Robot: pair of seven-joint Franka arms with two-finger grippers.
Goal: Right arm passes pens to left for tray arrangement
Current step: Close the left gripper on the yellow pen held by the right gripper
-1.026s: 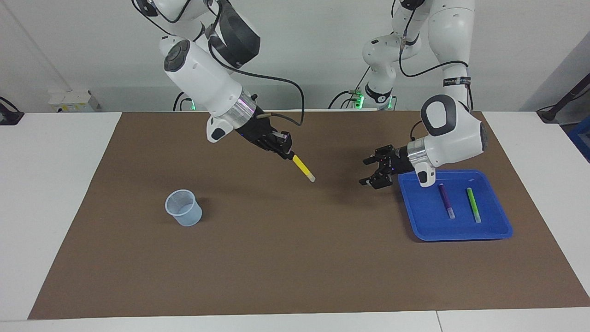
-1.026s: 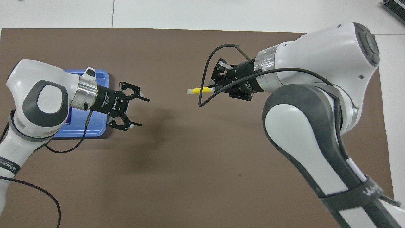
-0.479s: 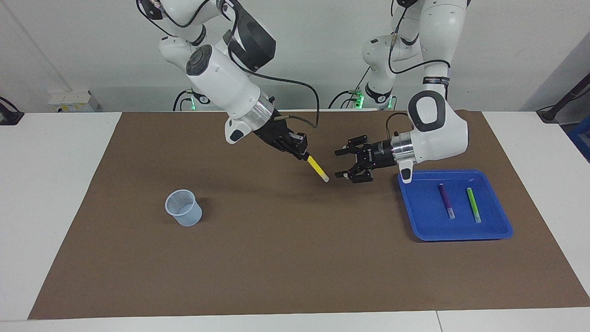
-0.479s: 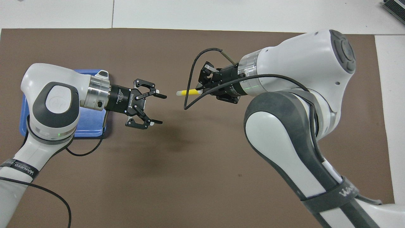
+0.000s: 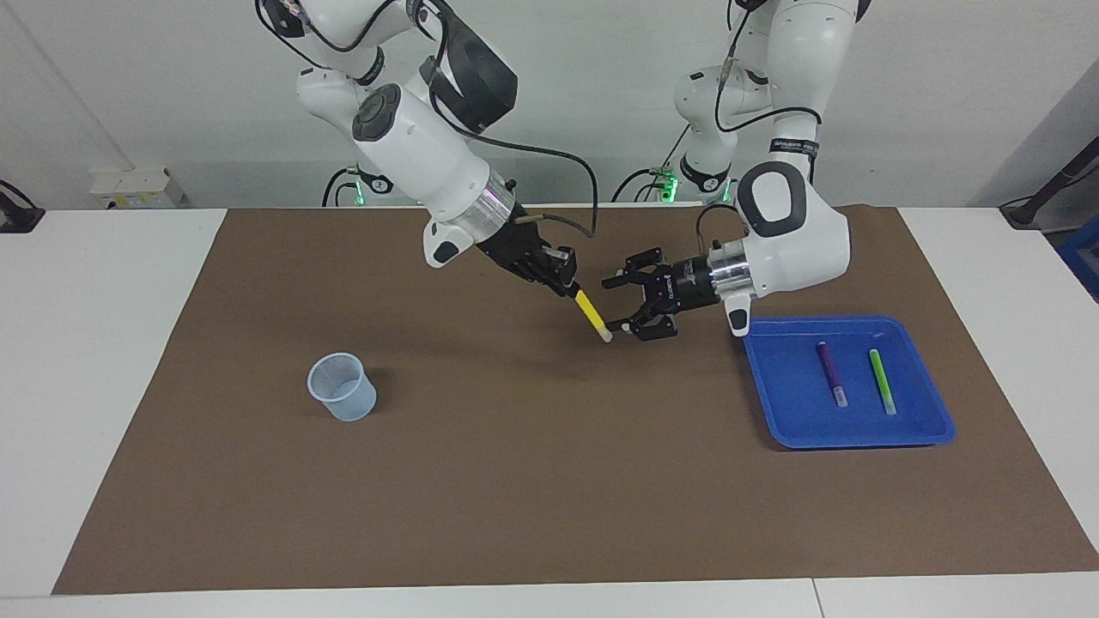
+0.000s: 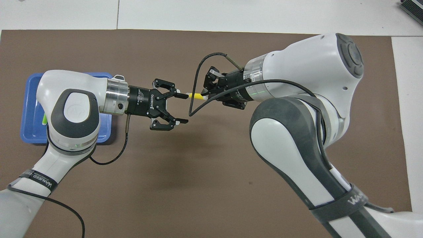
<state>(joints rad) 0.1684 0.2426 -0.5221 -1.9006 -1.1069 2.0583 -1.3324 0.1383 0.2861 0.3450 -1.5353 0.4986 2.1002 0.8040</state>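
Facing view: right tool grips the yellow pen beside the tray. Left tool stands open with one fingertip at the pen's white end, not yet clamped.

Right gripper jaws clamped, left gripper jaws spread, tips nearly meeting mid-air.

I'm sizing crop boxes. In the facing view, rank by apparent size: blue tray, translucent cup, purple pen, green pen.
1. Blue tray
2. Translucent cup
3. Purple pen and green pen: they look about alike, so no ranking.
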